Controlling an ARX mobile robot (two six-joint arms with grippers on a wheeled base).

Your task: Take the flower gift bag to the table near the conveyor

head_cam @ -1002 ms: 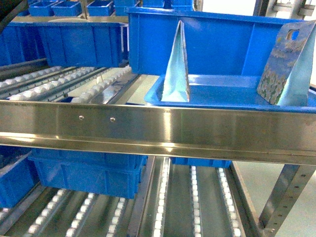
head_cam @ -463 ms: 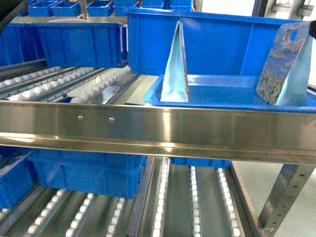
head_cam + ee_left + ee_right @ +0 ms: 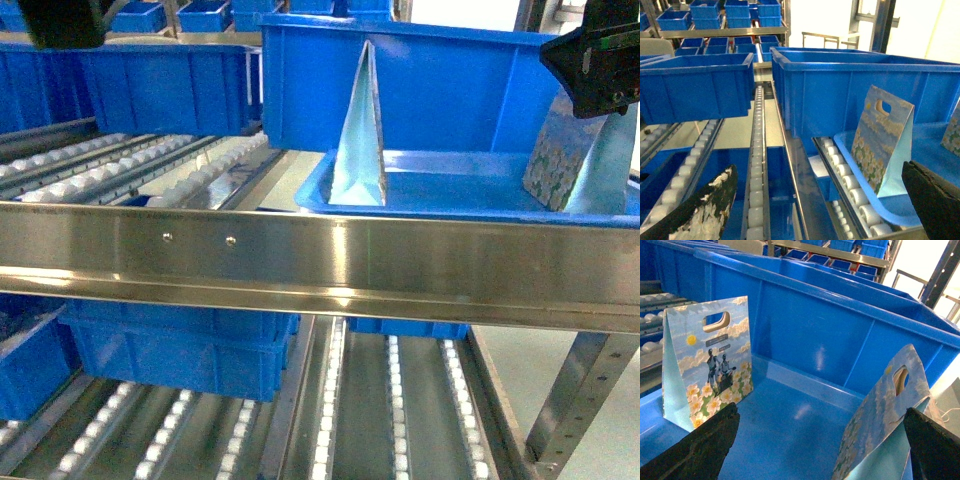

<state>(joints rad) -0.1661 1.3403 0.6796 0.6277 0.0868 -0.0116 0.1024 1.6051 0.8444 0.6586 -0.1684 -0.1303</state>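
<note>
Two flower gift bags stand upright in a shallow blue tray on the conveyor. The left bag shows figures, clouds and white flowers. The right bag leans between my right gripper's open fingers, close to the right finger, with no visible contact. My right gripper is open, and its black housing covers that bag's top. To the left of the tray my left gripper hangs open and empty over the roller lanes. The table is out of view.
A deep blue bin stands right behind the tray, and another sits on the left lanes. More blue bins rest on the lower level. The shiny front rail runs across the front. A steel upright is at lower right.
Both arms have come into the head view from the top. The right arm's black housing now hides the right bag's handle. The bags have not moved.
</note>
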